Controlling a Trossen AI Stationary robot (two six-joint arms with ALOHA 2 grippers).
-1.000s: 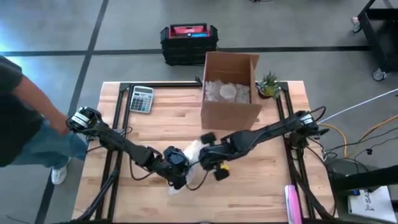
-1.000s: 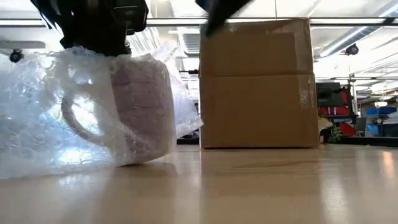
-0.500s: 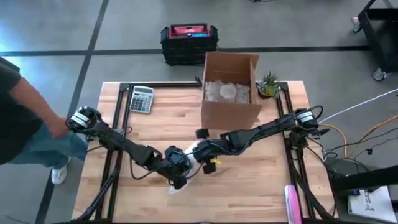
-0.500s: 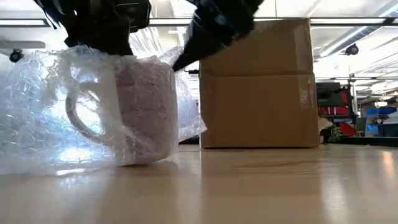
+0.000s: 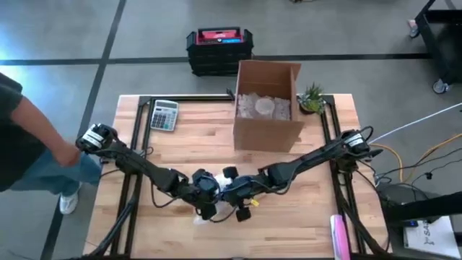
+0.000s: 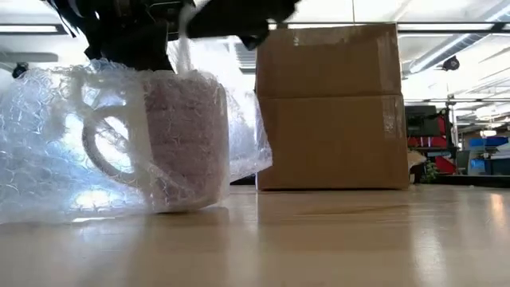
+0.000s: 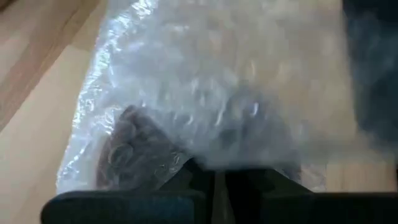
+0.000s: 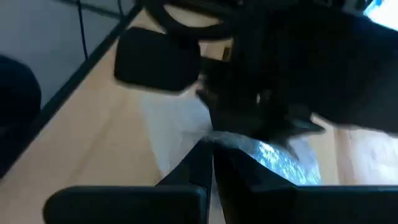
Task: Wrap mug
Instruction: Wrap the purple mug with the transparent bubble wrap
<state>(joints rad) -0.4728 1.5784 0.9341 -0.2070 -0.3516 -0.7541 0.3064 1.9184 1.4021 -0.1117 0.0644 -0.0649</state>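
A speckled mug [image 6: 185, 139] stands upright on the table inside clear bubble wrap [image 6: 48, 151], its handle [image 6: 102, 147] showing through the wrap. From above, the wrap [image 5: 221, 196] lies between both grippers near the table's middle front. My left gripper [image 5: 205, 193] is over the mug, shut on the wrap. Beside it, my right gripper [image 5: 232, 196] is shut on a flap of the wrap. The mug's mouth is hidden by the wrap and the grippers. My left gripper pinches gathered bubble wrap [image 7: 214, 163] between its two fingers, above the mug [image 7: 134, 155], coming from above and the table's left. How many layers it has, I cannot tell. My right gripper pinches a flap of the wrap [image 8: 239, 144] between its fingers, coming from the table's right, slanting down. A strip of wrap [image 6: 184, 44] runs down from it to the mug's top.
An open cardboard box [image 5: 267, 108] with wrapped items stands behind the mug at the far middle. A calculator [image 5: 164, 114] lies at the far left and a small plant [image 5: 312, 100] at the far right. A person [image 5: 22, 144] stands beyond the table's left edge.
My right gripper has moved toward the table's left and near edge, coming in over the mug close to my left gripper. The flap of wrap on the mug's right side has been drawn up over the mug. The mug has stayed where it was.
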